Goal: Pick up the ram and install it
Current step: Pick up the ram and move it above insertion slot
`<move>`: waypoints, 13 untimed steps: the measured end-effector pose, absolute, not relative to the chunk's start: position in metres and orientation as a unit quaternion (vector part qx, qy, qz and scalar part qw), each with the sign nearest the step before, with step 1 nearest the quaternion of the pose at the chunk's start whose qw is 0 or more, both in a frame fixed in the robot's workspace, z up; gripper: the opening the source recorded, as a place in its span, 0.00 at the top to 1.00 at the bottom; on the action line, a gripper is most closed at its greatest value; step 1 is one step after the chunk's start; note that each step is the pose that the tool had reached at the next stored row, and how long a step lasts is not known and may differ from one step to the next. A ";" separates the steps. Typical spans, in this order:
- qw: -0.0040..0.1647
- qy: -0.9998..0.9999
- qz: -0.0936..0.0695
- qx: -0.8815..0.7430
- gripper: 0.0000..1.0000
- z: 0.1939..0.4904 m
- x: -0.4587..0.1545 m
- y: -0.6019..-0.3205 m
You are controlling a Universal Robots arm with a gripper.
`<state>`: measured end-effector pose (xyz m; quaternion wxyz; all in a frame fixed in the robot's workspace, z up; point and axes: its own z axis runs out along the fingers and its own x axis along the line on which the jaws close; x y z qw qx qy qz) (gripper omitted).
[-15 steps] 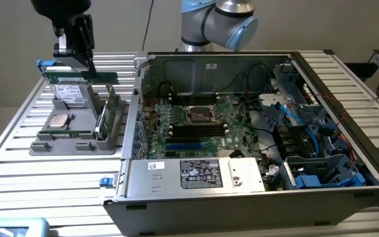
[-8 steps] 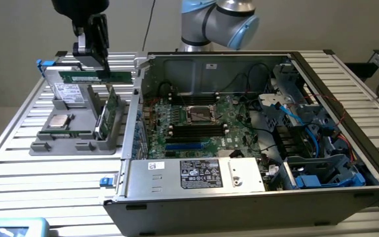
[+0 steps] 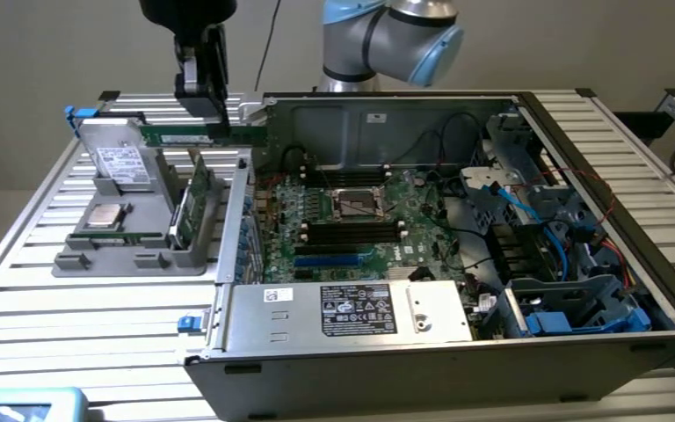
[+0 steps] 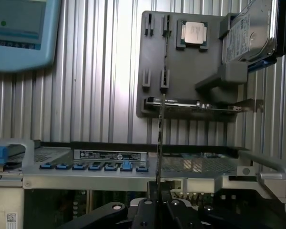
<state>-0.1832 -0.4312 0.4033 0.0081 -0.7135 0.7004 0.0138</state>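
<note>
One ram [image 3: 177,138], a slim green board, is pinched in the closed gripper [image 3: 212,123] at about 10 o'clock from the motherboard [image 3: 431,207]. It hangs in the air between the grey parts holder [image 3: 91,259] on the bench [image 3: 32,325] and the computer case, to the right of the hard drive [image 3: 120,163]. From the wrist view the stick appears edge-on, a thin line running out from between the jaws toward the holder. A second stick [image 3: 197,198] stands upright in the holder, at 9 o'clock from the black memory slots [image 3: 350,230]. Judged by its build, the ram is light and stiff but fragile. It tolerates no bending or twisting, and its contact edge and chips are best left untouched. A sound hold lies across the two flat faces near the upper long edge, mid-length. The present grip appears near mid-length, only slightly off centre.
</note>
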 end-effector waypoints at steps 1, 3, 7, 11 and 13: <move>0.008 0.700 0.014 -0.714 0.87 0.403 -0.179 -0.431; 0.008 0.700 0.014 -0.714 0.87 0.404 -0.169 -0.431; 0.008 0.700 0.014 -0.714 0.87 0.404 -0.151 -0.431; 0.008 0.700 0.014 -0.714 0.87 0.404 -0.133 -0.431; 0.008 0.700 0.014 -0.714 0.87 0.404 -0.124 -0.431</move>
